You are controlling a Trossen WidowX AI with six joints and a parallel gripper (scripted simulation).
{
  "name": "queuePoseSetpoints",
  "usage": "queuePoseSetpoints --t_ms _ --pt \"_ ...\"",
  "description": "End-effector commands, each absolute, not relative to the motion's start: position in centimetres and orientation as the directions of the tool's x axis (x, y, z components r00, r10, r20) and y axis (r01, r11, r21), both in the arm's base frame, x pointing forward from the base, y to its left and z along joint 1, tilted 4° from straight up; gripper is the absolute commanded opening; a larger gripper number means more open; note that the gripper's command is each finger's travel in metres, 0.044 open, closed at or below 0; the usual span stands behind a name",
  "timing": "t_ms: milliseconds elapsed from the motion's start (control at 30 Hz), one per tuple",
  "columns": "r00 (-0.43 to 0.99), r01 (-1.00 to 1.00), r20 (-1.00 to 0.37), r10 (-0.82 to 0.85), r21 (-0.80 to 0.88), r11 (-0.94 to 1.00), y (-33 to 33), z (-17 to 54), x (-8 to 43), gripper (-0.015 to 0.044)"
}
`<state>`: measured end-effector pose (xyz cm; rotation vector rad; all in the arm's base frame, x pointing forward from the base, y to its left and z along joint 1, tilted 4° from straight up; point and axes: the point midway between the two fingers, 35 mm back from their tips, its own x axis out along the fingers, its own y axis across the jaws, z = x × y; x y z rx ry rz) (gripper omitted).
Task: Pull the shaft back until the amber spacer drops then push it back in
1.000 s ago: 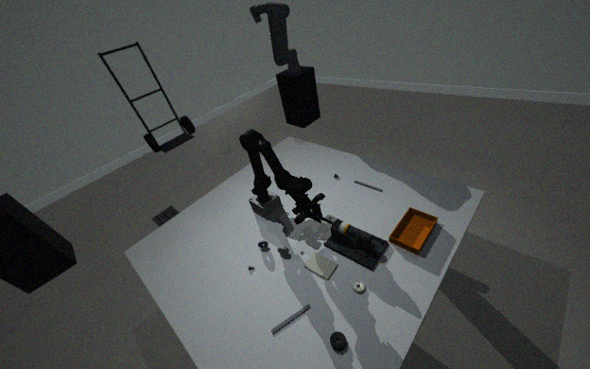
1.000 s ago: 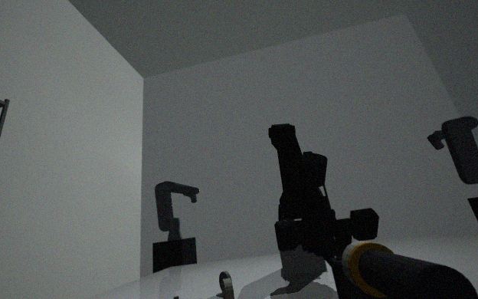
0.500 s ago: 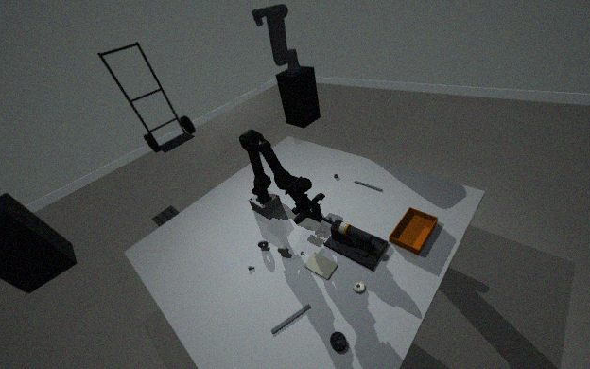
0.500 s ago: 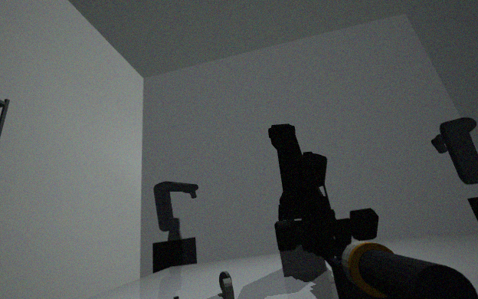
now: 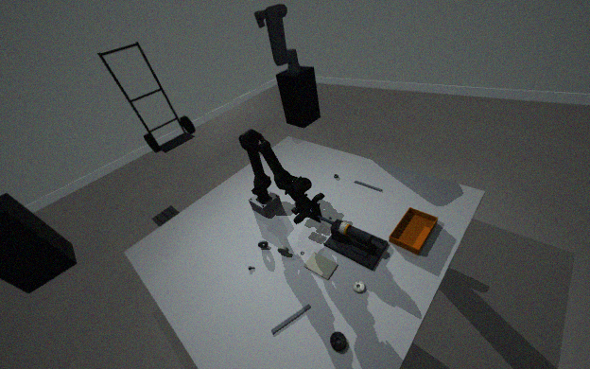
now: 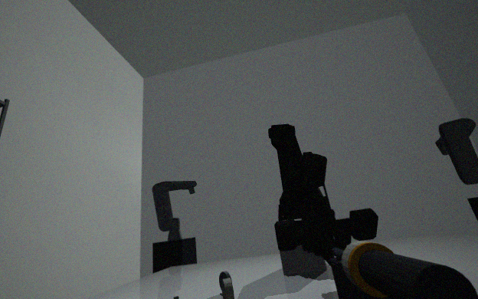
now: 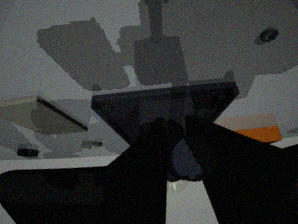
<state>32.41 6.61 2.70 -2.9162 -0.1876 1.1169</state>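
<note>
My gripper (image 5: 319, 218) (image 7: 174, 123) is shut on the thin grey shaft (image 5: 326, 220), on the arm's side of the assembly. The big dark housing block (image 5: 361, 239) (image 6: 407, 270) stands on a black base plate (image 5: 368, 263) (image 7: 114, 106). The amber spacer (image 5: 345, 227) (image 6: 352, 266) sits as a ring against the housing's near end. A pale spacer (image 6: 345, 256) sits beside it on the gripper side. A dark part beyond it, nearer the gripper, hides any further spacers. How deep the shaft sits in the housing is hidden.
An orange tray (image 5: 400, 244) (image 7: 261, 133) stands beyond the base plate. A beige plate (image 5: 321, 266) (image 7: 20, 114), a white ring (image 5: 358, 287), a black wheel (image 5: 338, 342) and grey rods (image 5: 291, 320) (image 5: 368, 185) lie on the table. Small dark parts (image 5: 285, 252) lie near the arm's base.
</note>
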Motion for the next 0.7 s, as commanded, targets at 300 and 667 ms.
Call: queuePoseSetpoints --t_ms 300,667 --pt "0.738 0.104 -0.665 0.115 -0.056 -0.993 6.58 2.66 32.24 0.0" --pt "0.737 0.104 -0.665 0.115 -0.056 -0.993 6.57 2.65 32.13 0.0"
